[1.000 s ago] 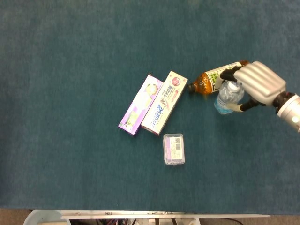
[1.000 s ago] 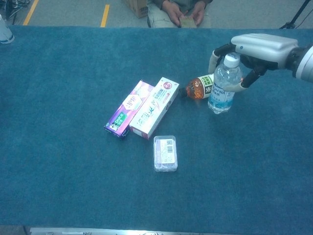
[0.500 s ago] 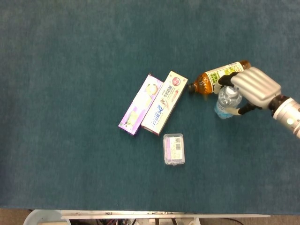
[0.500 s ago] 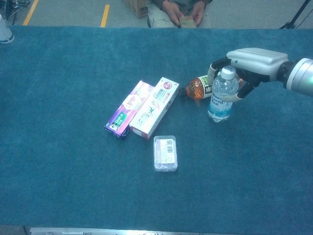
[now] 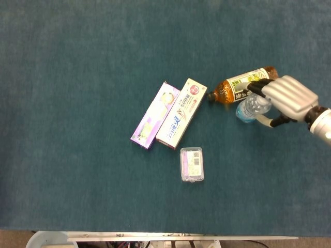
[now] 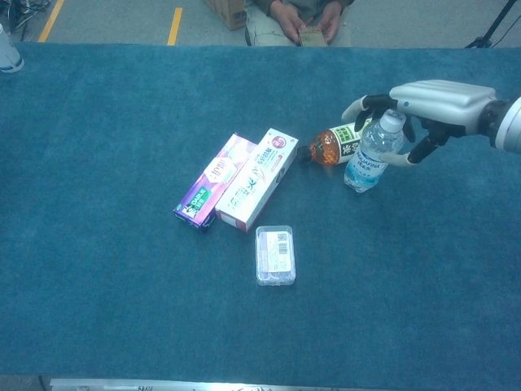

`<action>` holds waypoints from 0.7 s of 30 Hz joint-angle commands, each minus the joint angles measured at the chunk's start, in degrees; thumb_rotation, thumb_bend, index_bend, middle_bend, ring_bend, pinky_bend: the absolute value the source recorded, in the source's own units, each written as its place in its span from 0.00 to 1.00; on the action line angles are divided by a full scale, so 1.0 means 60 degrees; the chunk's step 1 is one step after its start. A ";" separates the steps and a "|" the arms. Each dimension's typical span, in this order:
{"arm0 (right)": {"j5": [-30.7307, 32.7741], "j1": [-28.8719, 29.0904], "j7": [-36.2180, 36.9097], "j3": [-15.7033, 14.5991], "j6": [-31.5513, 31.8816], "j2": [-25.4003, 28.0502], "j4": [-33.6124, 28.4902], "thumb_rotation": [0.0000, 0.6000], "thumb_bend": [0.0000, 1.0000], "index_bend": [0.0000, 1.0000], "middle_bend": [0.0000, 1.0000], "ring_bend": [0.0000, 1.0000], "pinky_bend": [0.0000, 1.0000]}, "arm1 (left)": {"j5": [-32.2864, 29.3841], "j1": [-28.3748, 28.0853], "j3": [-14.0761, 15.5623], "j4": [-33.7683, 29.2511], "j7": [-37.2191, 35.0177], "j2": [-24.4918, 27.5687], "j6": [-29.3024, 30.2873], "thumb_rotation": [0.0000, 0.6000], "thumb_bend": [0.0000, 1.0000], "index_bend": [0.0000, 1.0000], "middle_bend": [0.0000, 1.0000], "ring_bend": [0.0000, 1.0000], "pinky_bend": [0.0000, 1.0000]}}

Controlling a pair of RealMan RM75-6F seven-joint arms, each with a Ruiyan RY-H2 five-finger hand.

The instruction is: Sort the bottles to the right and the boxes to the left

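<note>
My right hand (image 5: 289,95) (image 6: 440,99) is curled around the upper part of a clear water bottle (image 5: 249,108) (image 6: 368,161). The bottle's base is on the blue cloth and its top leans toward the hand. Just behind it lies a brown tea bottle (image 5: 238,87) (image 6: 332,145) on its side, cap pointing left. At the table's middle a purple box (image 5: 155,114) (image 6: 213,182) and a white toothpaste box (image 5: 182,112) (image 6: 256,177) lie side by side. A small clear plastic box (image 5: 191,164) (image 6: 275,254) lies in front of them. My left hand shows in neither view.
A seated person (image 6: 299,18) is at the table's far edge. Another bottle (image 6: 6,50) stands at the far left corner. Bare blue cloth (image 5: 77,77) stretches left of the boxes, and more lies right of the bottles.
The right hand has shifted right and lowered. The water bottle, upright before, now leans to the right with its base on the cloth. The boxes and tea bottle have not moved.
</note>
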 commanded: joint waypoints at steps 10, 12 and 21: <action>-0.0478 -0.0147 0.0744 0.0020 0.0506 0.0512 -0.0287 1.00 0.35 0.00 0.20 0.24 0.49 | 0.0010 -0.0063 -0.0052 -0.0118 0.0100 0.0085 0.0018 1.00 0.24 0.13 0.19 0.10 0.17; -0.0576 -0.0176 0.0862 0.0040 0.0640 0.0598 -0.0348 1.00 0.35 0.00 0.20 0.24 0.49 | 0.0017 -0.0061 -0.0068 -0.0145 0.0114 0.0101 0.0059 1.00 0.24 0.13 0.19 0.10 0.17; -0.1149 -0.0197 0.1825 0.0279 0.1371 0.1134 -0.0884 1.00 0.35 0.00 0.20 0.24 0.47 | 0.0017 -0.0020 -0.0071 -0.0261 0.0175 0.0189 0.0164 1.00 0.24 0.13 0.19 0.10 0.17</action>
